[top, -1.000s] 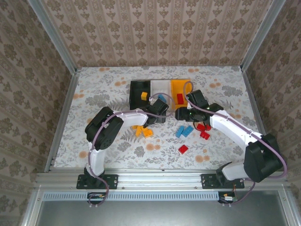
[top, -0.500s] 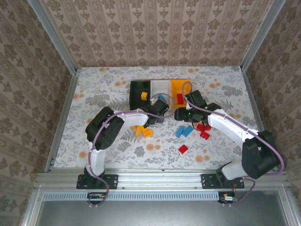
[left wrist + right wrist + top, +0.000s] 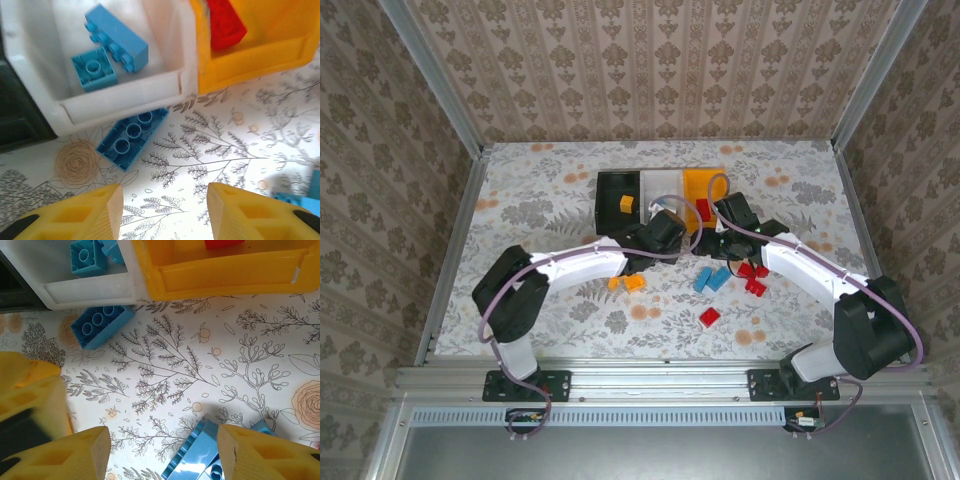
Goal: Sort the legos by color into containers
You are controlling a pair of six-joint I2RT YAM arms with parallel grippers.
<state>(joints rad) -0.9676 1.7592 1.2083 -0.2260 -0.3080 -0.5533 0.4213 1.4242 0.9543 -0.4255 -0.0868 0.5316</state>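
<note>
The three joined bins stand at the back: black point(image 3: 610, 190), white point(image 3: 660, 183) and orange-yellow point(image 3: 698, 182). An orange lego point(image 3: 626, 205) lies in the black bin. Two blue legos point(image 3: 116, 40) lie in the white bin point(image 3: 125, 95), and a red lego point(image 3: 226, 25) in the orange-yellow bin point(image 3: 260, 55). One blue lego point(image 3: 132, 138) lies upside down on the table just in front of the white bin. My left gripper point(image 3: 165, 210) hovers open just short of it. My right gripper point(image 3: 162, 455) is open beside a blue lego pair point(image 3: 200, 457).
Loose on the patterned table are orange legos point(image 3: 628, 282), blue legos point(image 3: 710, 278), a red cluster point(image 3: 752, 275) and a single red lego point(image 3: 710, 317). The two grippers sit close together; the left one's yellow finger point(image 3: 25, 390) shows in the right wrist view.
My left arm has stretched out and risen, carrying its gripper a little right toward the front of the bins. The right arm has barely moved.
</note>
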